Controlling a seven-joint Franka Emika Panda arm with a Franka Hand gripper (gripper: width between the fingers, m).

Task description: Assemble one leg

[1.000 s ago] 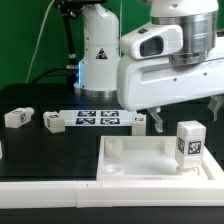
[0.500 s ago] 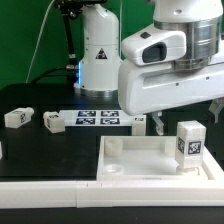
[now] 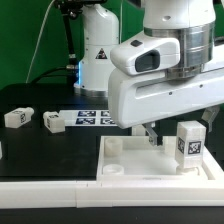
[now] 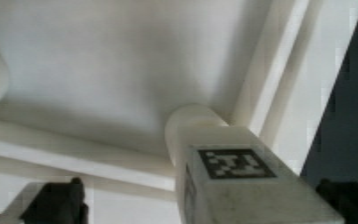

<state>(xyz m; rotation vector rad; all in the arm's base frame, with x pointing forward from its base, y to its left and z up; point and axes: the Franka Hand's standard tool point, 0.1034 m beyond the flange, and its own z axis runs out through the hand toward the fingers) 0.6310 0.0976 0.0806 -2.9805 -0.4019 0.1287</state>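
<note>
A white leg (image 3: pixel 188 144) with a black-and-white tag stands upright in the right part of the large white tray (image 3: pixel 125 170). In the wrist view the same leg (image 4: pixel 233 170) stands between my two dark fingers (image 4: pixel 59 202), which are spread apart on either side of it without visibly touching it. My gripper (image 4: pixel 202 208) is open. In the exterior view the arm's white body hangs over the tray and hides most of the gripper. Two more legs (image 3: pixel 17 117) (image 3: pixel 53 122) lie on the black table at the exterior view's left.
The marker board (image 3: pixel 95 119) lies on the table behind the tray. A white robot base (image 3: pixel 97 50) stands at the back. The tray's raised wall (image 4: pixel 282 70) runs close beside the leg.
The arm's white body has shifted toward the exterior view's left and a little lower over the tray. The upright leg and the loose legs have not moved.
</note>
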